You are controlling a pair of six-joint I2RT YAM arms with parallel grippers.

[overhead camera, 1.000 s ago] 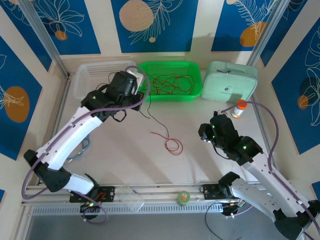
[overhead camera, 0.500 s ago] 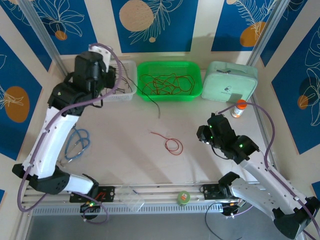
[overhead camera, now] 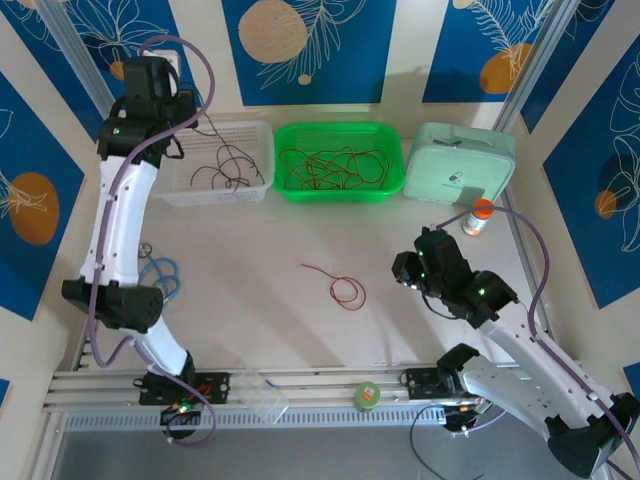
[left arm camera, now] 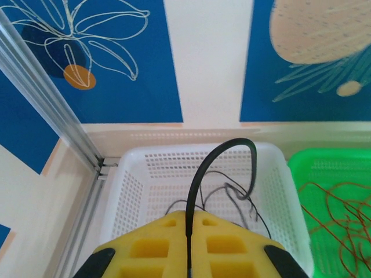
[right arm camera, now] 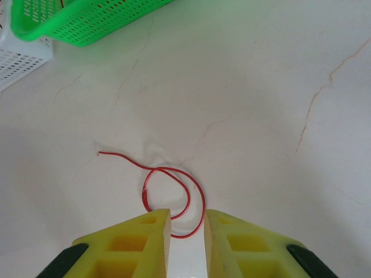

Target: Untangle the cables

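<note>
On the pale table (right arm camera: 261, 87) we see a red cable (right arm camera: 171, 169) looped just ahead of the right gripper (right arm camera: 187, 223), jaws slightly apart, holding nothing; the left gripper (left arm camera: 188, 215) pinches a black cable (left arm camera: 232, 141) arching over the white basket (left arm camera: 151, 174); its gripped end is hidden.

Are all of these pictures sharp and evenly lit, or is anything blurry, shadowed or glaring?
Top view: soft, even light with no glare, and only faint shadows on the table. Left wrist view: the white basket and the black cable are crisp. Right wrist view: the red wire is sharp, while the yellow fingers at the bottom edge look slightly softer.
</note>
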